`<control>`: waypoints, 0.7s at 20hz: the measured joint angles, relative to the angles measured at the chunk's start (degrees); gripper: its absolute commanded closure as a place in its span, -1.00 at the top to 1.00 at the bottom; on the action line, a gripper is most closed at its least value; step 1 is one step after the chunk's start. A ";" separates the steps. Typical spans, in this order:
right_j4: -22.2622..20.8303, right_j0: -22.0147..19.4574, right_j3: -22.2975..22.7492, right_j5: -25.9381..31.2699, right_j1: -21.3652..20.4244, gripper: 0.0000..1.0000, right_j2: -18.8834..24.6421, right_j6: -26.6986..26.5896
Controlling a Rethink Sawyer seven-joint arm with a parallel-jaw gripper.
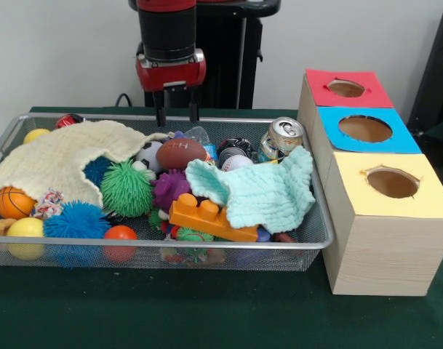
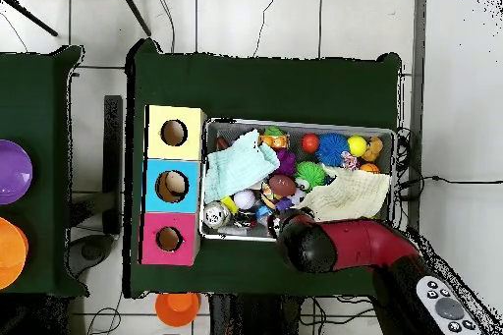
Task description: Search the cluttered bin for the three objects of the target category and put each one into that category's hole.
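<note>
From my seat I take the wire bin (image 1: 294, 246) as my landmark; it sits on the green tabletop (image 1: 206, 313). At the bin's left end I see a cream cloth (image 1: 57, 161) draped over toys, with a yellow ball (image 1: 26, 229) and a small orange basketball (image 1: 14, 203) at its near edge and a blue spiky ball (image 1: 76, 222) just beside them. Toward the bin's middle sit a green spiky ball (image 1: 126, 189), a purple spiky ball (image 1: 169, 189), a brown toy football (image 1: 182, 153) and an orange building block (image 1: 204, 219) near the front rim.

My tool (image 1: 177, 115) hangs over the bin's far rim, about mid-length, its two dark fingers (image 1: 161, 113) pointing down, fully open and holding nothing. Just beyond the football, against the far rim, I make out part of a clear plastic bottle (image 1: 201, 137) with a blue bit; I cannot find the other two bottles.

In the bin's right half a mint cloth (image 1: 268, 193) lies crumpled, and a silver drink can (image 1: 281, 138) leans behind it. Right of the bin, close to its end, stands a row of wooden boxes: the yellow-topped one (image 1: 392, 185) nearest me, the blue-topped (image 1: 365, 129) in the middle, and the red-topped hole (image 1: 346, 88) farthest back.
</note>
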 measured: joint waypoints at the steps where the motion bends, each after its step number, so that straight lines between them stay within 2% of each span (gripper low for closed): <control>1: -0.15 -0.49 0.00 -0.11 0.01 1.00 0.44 0.00; 8: -1.57 -3.97 0.00 -4.30 0.01 1.00 3.57 0.00; 14: -1.67 -4.01 0.01 -8.43 0.01 1.00 4.64 0.00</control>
